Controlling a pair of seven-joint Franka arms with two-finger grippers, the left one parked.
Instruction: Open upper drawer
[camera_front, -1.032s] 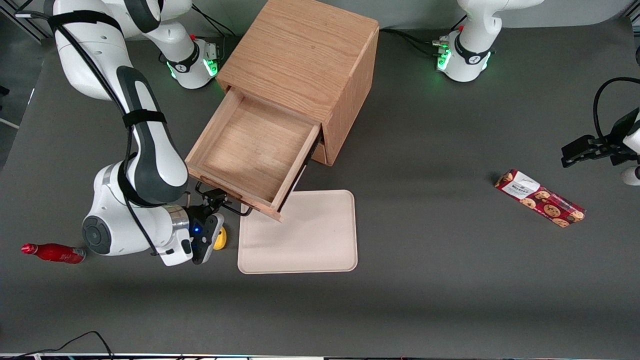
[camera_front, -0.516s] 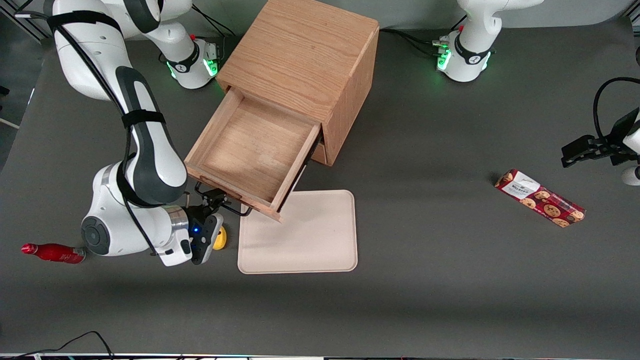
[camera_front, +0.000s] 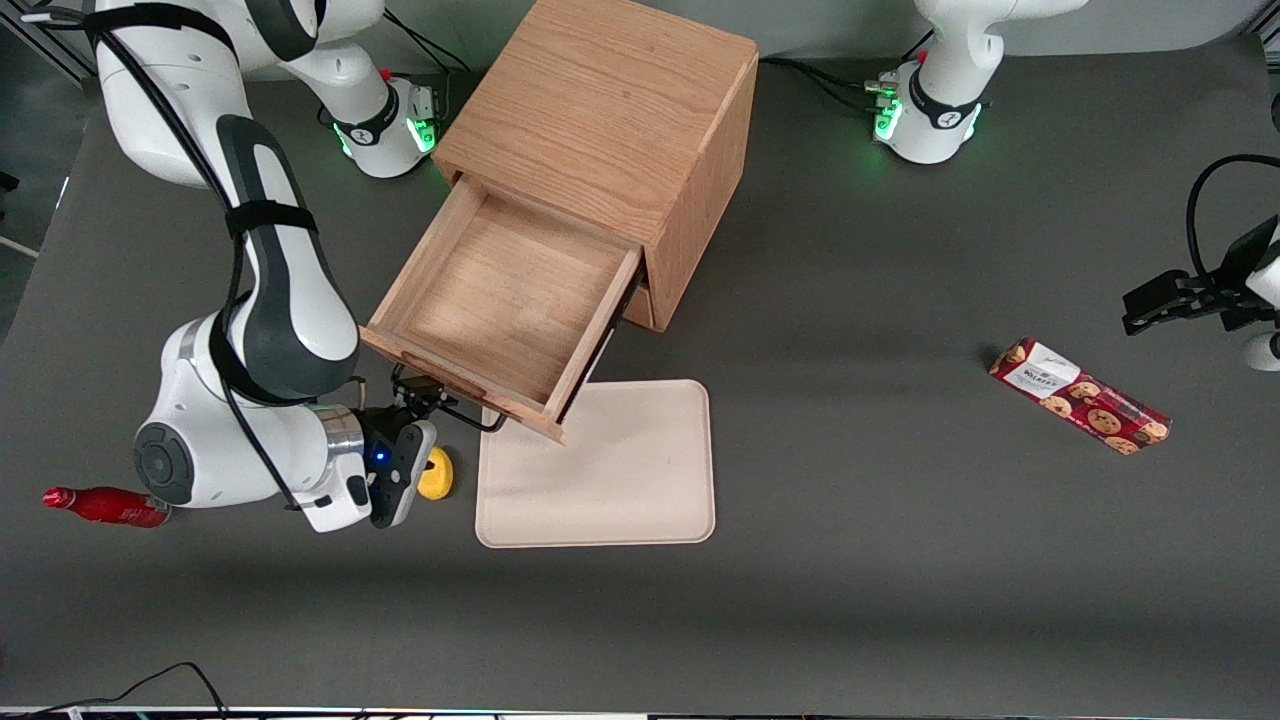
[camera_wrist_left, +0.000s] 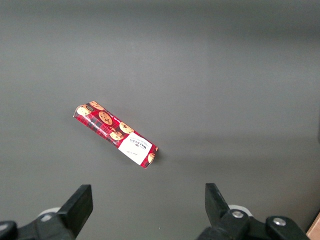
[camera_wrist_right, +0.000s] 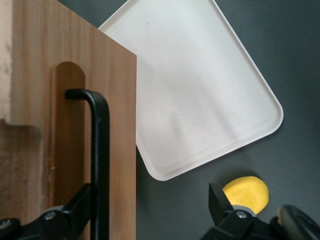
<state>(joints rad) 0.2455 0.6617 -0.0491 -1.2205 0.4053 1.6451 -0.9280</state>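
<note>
My black two-finger gripper (camera_front: 418, 397) is spread open at the thin black bar handle (camera_wrist_right: 101, 150) — not squeezing it. The shallow light-wood upper drawer (camera_front: 500, 297) sticks far out of the oak cabinet (camera_front: 610, 120). Only my wrist view shows one finger (camera_wrist_right: 75, 212) beside the bar.

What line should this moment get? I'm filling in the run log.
upper drawer: pulled out, empty | tool: open, astride black handle | arm: in front of drawer

The front view looks steeply down from high over the whole counter (camera_front: 850, 250), facing both arm bases. The right wrist view sits close to the drawer (camera_wrist_right: 70, 115) front and handle (camera_wrist_right: 100, 150), sharing the tray (camera_front: 600, 470) with the front view. The left wrist view looks straight down on the packet (camera_wrist_left: 116, 135), also seen from the front.
</note>
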